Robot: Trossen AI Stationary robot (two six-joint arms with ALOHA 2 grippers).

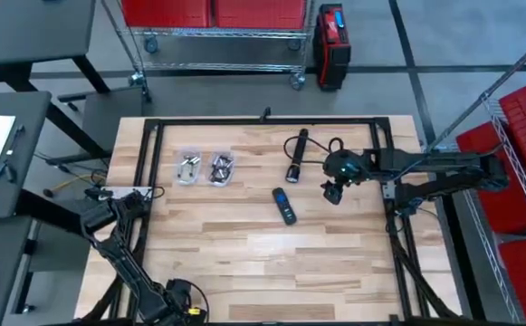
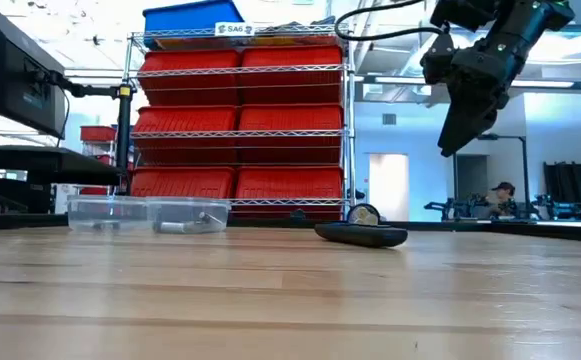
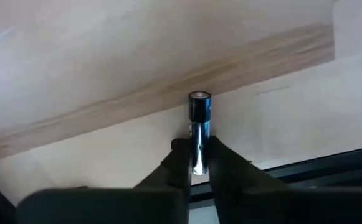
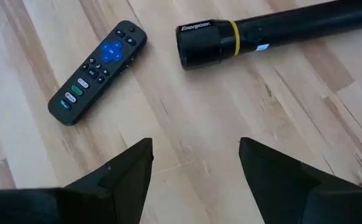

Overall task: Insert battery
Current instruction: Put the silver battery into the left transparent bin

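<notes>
Gripping a battery (image 3: 199, 134), left fingers (image 3: 179, 163) mostly cropped, right fingers (image 4: 126, 167) spread empty above bare table.

Brightness: even and bright over the wooden table (image 1: 244, 244); the floor around it is duller.
Light source: ceiling panels glow behind the red bins (image 2: 240, 120) in the low view.
Shadows: soft and short beside the flashlight (image 4: 274, 31) and the remote (image 4: 96, 65).
Glare: a bright streak runs along the battery (image 3: 199, 134).
Focus: the nearest table boards in the low view are blurred; the right gripper (image 4: 196, 171) fingers look soft in the right wrist view.
</notes>
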